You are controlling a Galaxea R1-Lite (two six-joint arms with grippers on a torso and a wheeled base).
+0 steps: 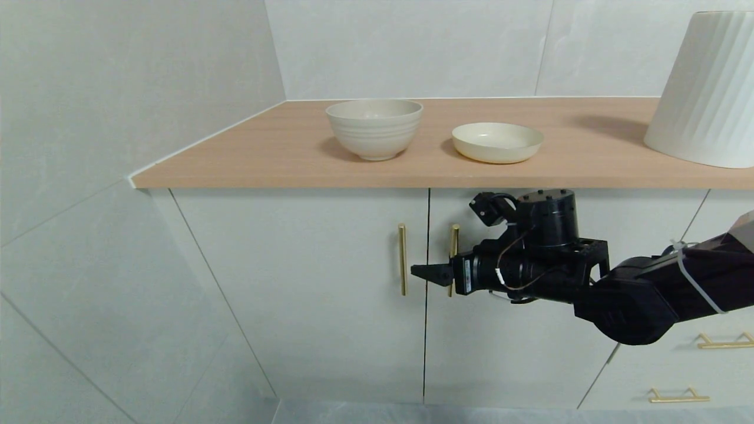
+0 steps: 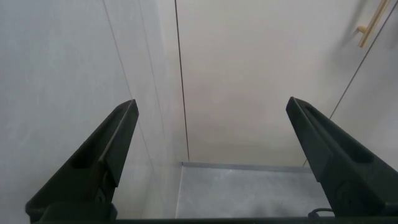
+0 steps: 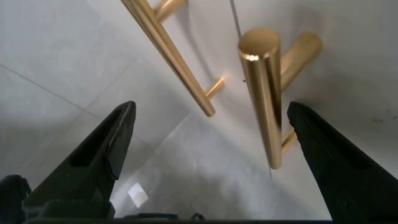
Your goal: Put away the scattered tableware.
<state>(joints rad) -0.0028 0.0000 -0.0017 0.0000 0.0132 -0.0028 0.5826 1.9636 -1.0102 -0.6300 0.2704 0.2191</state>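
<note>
Right end effector [image 1: 425,273], jaws spread, near a gold door handle [image 1: 454,235]

Wood countertop [image 1: 265,156] tops pale cabinets [image 1: 300,294] with gold handles [image 1: 402,259], beside tiled walls [image 1: 118,88].

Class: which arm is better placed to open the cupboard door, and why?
Right: the right gripper, fingers open, straddles a gold door handle. The left gripper faces bare panel near the floor.

My right gripper [image 1: 425,273], spread wide, faces closed cabinet doors [image 1: 306,282]; right handle [image 3: 264,93] crosses its gap.
</note>
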